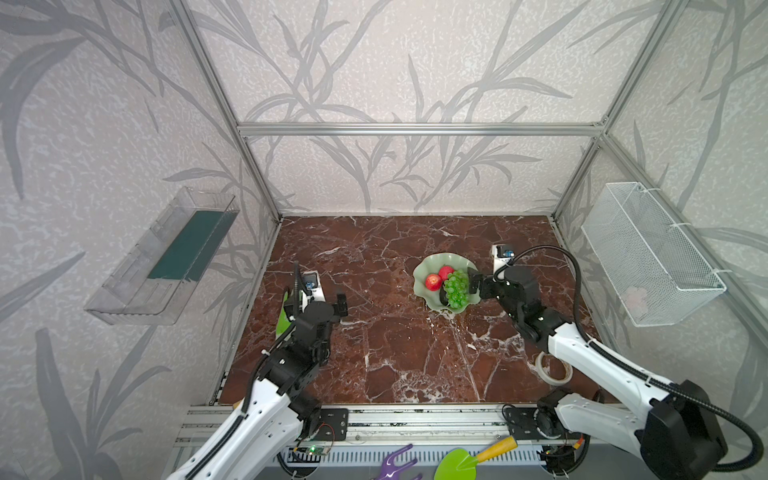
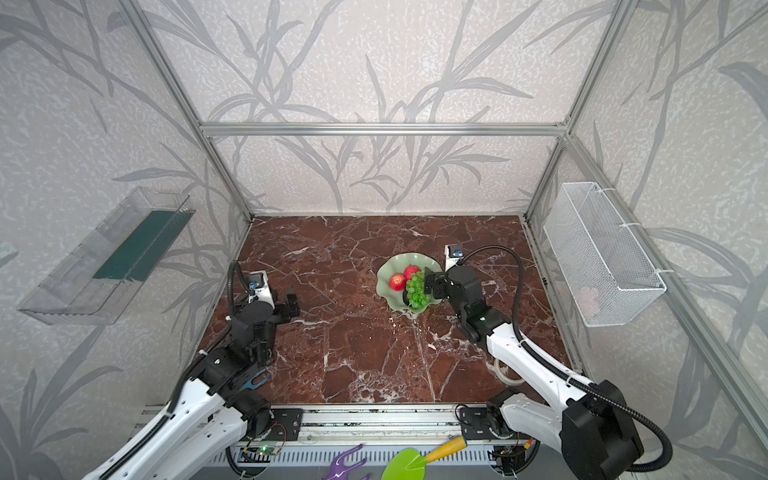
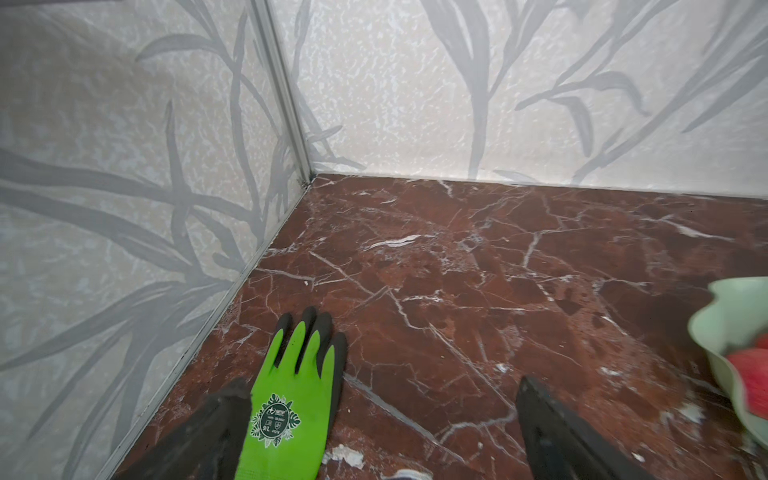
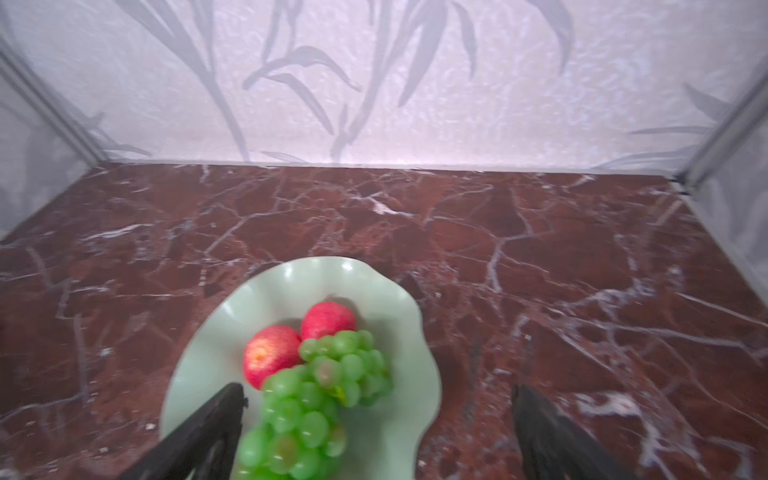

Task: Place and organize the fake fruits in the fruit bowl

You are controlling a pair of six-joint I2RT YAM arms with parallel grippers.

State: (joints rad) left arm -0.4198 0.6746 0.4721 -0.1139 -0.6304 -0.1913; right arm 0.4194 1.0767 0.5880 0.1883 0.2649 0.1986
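Observation:
In both top views the pale green fruit bowl [image 1: 432, 261] [image 2: 394, 266] stands right of the table's middle. It holds two red fruits [image 1: 433, 281] [image 1: 446, 272], green grapes [image 1: 456, 286] and a dark avocado [image 1: 444, 297] half under the grapes. My right gripper [image 1: 473, 283] [image 4: 377, 392] hangs open at the bowl's right rim, nothing gripped. In the right wrist view the grapes [image 4: 324, 395] lie loose close to one finger. My left gripper [image 1: 320, 301] [image 3: 382, 386] stands open and empty over bare table at the left.
A bright green glove [image 1: 282, 322] [image 3: 295, 395] lies by the left wall, beside one left finger. A whitish tape roll [image 1: 552, 368] sits under the right arm. A white wire basket [image 1: 648, 253] hangs on the right wall, a clear shelf [image 1: 166, 257] on the left.

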